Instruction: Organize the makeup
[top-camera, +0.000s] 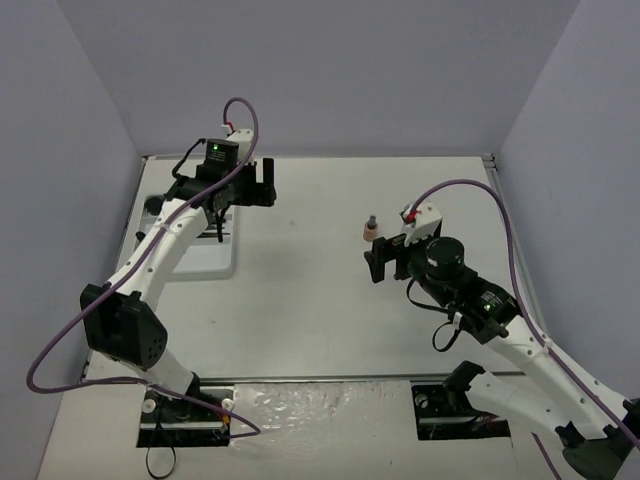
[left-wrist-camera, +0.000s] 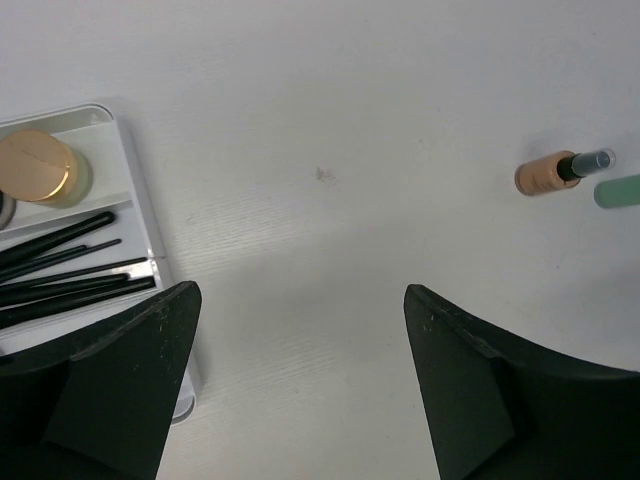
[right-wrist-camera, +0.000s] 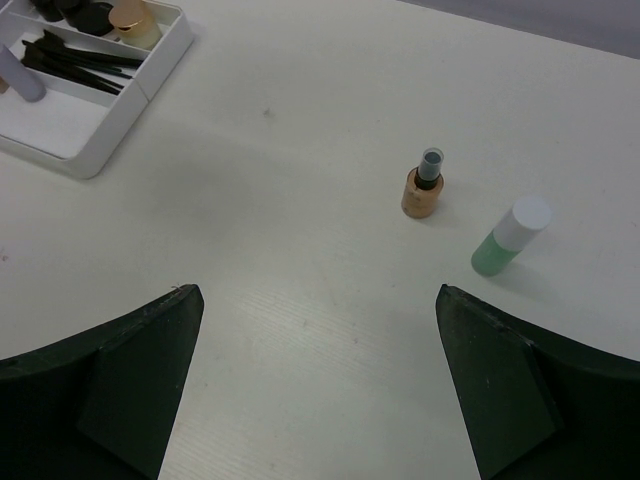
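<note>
Thin black brushes (right-wrist-camera: 75, 65) lie in the white ridged tray (right-wrist-camera: 150, 85); small beige bottle (right-wrist-camera: 423, 185) and green white-capped bottle (right-wrist-camera: 508, 240) stand well outside it, left gripper (left-wrist-camera: 300, 380) and right gripper (right-wrist-camera: 315, 380) open, empty.

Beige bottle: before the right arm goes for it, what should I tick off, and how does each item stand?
1. Right gripper open and empty: ok.
2. Beige bottle upright, standing free on the table: ok.
3. Green bottle apart from it, not touching: ok.
4. Beige bottle between the right jaws: not ok, it stands ahead of them.
5. Left gripper open and empty: ok.
6. Tray shows bare floor: ok.
</note>
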